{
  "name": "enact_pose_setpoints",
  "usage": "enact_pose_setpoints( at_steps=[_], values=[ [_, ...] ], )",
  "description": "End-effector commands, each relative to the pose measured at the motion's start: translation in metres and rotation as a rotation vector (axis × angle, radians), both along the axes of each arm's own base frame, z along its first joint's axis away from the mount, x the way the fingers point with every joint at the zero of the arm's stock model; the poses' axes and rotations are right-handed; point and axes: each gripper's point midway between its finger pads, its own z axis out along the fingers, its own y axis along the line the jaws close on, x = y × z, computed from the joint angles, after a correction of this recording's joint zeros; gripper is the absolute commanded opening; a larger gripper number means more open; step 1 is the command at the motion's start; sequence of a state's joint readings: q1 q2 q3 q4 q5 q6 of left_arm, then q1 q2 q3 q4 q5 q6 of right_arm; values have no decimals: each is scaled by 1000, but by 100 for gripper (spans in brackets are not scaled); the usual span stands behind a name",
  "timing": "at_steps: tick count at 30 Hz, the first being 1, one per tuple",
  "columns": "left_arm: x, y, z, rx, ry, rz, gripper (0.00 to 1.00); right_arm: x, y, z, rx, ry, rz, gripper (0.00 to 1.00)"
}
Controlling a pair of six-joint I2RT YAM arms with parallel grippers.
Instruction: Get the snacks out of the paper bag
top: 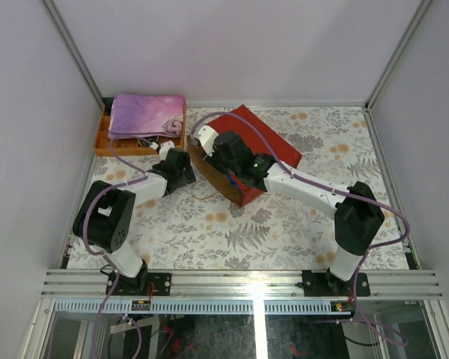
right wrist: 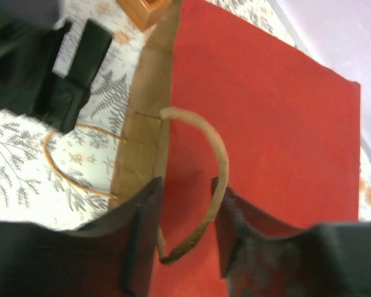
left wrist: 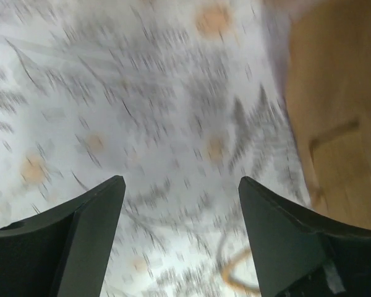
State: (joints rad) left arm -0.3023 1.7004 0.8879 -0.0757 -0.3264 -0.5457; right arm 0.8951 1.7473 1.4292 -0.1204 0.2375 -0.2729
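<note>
The red paper bag (top: 263, 140) lies on its side mid-table, its brown kraft mouth toward the left. In the right wrist view its red side (right wrist: 266, 111) fills about half the frame. My right gripper (right wrist: 187, 185) is open just above it, and the upper string handle (right wrist: 221, 154) loops between the fingers without being clamped. My left gripper (left wrist: 180, 185) is open and empty over the tablecloth, just left of the bag's mouth (left wrist: 340, 124). It also shows in the top view (top: 184, 170), beside my right gripper (top: 209, 148). No snacks are visible; the bag's inside is hidden.
An orange tray (top: 103, 142) with a folded purple-pink cloth (top: 146, 114) stands at the back left, close behind the left gripper. The bag's second string handle (right wrist: 62, 176) lies on the cloth by the mouth. Grey walls enclose the table.
</note>
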Motion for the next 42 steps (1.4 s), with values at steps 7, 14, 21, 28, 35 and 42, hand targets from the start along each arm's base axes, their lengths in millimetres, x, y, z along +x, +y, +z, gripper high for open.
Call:
enact_pose_setpoints(
  at_steps=[7, 14, 21, 28, 35, 42],
  values=[
    [-29, -44, 16, -172, -73, -68, 79, 3, -4, -1, -77, -74, -40, 92],
    [-24, -55, 24, -227, -93, -87, 80, 10, 1, -10, -213, -169, -93, 84],
    [-14, -67, 36, -274, -129, -119, 80, 28, -5, -22, -322, -259, -196, 67],
    [0, -83, 36, -301, -130, -145, 80, 33, -18, -10, -343, -361, -282, 47],
    [15, -112, 32, -340, -112, -189, 80, 39, -24, -11, -389, -417, -291, 9],
    [36, -143, 27, -387, -101, -227, 79, 62, -49, -16, -410, -395, -333, 0]
  ],
)
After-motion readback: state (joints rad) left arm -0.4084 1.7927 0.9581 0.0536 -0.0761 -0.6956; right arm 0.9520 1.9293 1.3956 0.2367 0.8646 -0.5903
